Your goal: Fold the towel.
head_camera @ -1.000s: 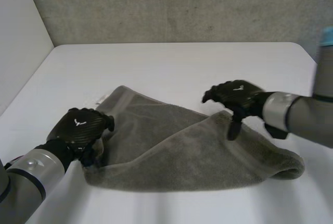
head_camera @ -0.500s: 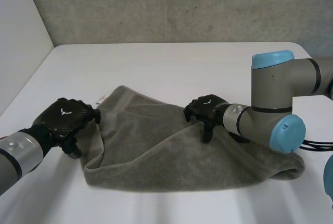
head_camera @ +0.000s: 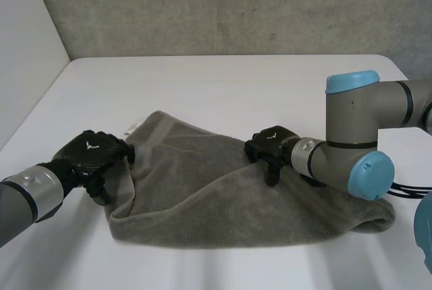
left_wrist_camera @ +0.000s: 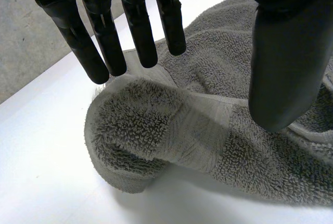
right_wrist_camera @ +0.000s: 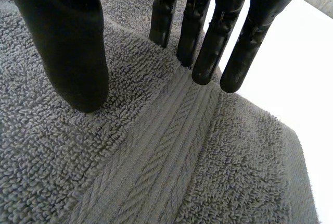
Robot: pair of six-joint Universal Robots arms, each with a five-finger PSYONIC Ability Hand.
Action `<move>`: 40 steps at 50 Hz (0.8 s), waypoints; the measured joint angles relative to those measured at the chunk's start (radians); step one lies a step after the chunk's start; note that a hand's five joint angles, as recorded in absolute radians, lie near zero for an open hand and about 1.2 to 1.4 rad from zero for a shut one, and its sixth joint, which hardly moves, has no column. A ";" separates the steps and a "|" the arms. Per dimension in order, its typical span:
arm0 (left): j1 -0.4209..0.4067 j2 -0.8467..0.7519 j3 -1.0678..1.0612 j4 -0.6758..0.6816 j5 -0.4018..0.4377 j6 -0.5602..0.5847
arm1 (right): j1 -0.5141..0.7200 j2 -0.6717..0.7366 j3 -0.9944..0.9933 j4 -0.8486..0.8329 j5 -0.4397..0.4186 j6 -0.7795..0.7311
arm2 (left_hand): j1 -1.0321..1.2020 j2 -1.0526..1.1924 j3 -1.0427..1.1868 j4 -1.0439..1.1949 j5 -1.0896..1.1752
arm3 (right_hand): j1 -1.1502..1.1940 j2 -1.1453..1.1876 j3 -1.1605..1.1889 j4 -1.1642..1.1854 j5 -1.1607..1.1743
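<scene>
Towel (head_camera: 236, 195) rumpled, half-folded, mid table (head_camera: 202, 81). My left hand (head_camera: 91, 155) over rolled left edge, right hand (head_camera: 270, 147) on upper fold. Fingers (left_wrist_camera: 138, 31) on both straight, spread, pinching nothing. Grasp step, I reckon; next needs proper pinch.

A grey terry towel (head_camera: 223, 195) lies loosely doubled over on the white table (head_camera: 216, 81), toward its near side. It spreads in a rough wedge, from a narrow far-left corner, where a small white label (head_camera: 131, 128) pokes out, to a rounded, puffed fold at the right end. The upper layer sits askew with soft wrinkles. A flat woven band (right_wrist_camera: 156, 151) crosses the looped pile. A corner on its left side curls over on itself.
</scene>
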 measured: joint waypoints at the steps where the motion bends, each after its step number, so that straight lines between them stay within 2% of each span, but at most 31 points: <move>1: 0.000 0.000 0.000 0.000 0.000 0.000 | 0.000 0.000 0.000 -0.001 0.001 0.000 | 0.000 0.000 0.000 0.000 0.000 | 0.002 0.002 0.002 0.003 0.001; 12: -0.002 0.000 0.008 0.002 -0.001 0.000 | 0.008 -0.009 0.018 -0.053 0.032 0.004 | 0.000 0.000 0.000 0.000 0.000 | 0.164 0.174 0.161 0.162 0.153; 20: -0.006 0.000 0.014 0.003 0.003 -0.001 | 0.002 -0.020 0.033 -0.074 0.039 0.012 | 0.000 0.000 0.000 0.000 0.000 | 0.615 0.607 0.613 0.614 0.619; 40: -0.018 -0.094 0.104 0.006 0.011 0.020 | -0.082 -0.101 0.142 -0.076 0.018 0.015 | 0.000 0.000 0.001 0.000 0.002 | 0.624 0.610 0.637 0.638 0.631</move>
